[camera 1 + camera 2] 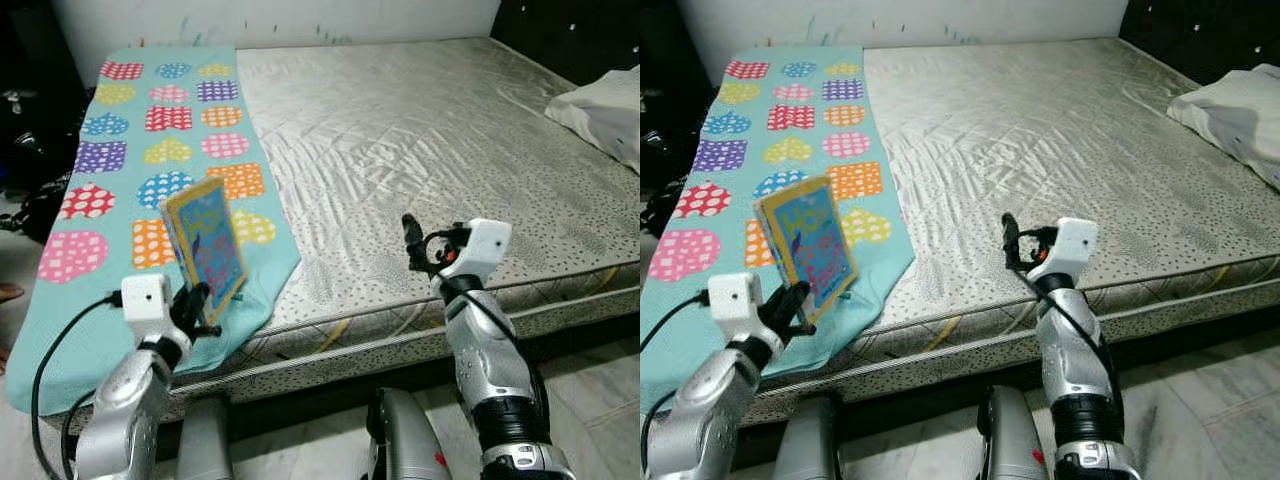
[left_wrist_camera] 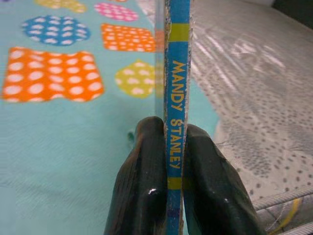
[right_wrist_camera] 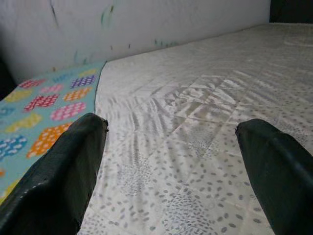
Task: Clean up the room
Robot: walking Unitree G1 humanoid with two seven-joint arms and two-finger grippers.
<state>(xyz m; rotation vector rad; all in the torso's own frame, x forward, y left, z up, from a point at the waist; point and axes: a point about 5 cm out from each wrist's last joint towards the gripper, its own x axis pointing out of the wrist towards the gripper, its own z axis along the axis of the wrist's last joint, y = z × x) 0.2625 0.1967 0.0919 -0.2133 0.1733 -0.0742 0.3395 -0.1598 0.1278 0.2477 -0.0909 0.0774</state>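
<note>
one thin children's book (image 1: 206, 247) stands upright and slightly tilted above the near corner of the bed, pinched at its lower edge by the left gripper (image 1: 198, 306). its cover is blue with a yellow border and pink lettering, and the blue spine reads "mandy stanley" in yellow in the left wrist view, where both black fingers (image 2: 142, 191) press against it from either side. under the book lies a teal blanket (image 1: 70, 310) patterned with dotted hearts and shapes in pink, orange, yellow, blue and purple; it covers the left strip of the mattress (image 1: 420, 130) and hangs over the near edge. the mattress itself is bare, grey and quilted. the right gripper (image 1: 418, 240) hovers over the near edge of the mattress, well apart from the book, with its fingers (image 3: 58, 181) spread wide and nothing between them. a white pillow (image 1: 600, 110) rests at the far right of the bed. a black cable (image 1: 50, 350) loops from the left wrist.
</note>
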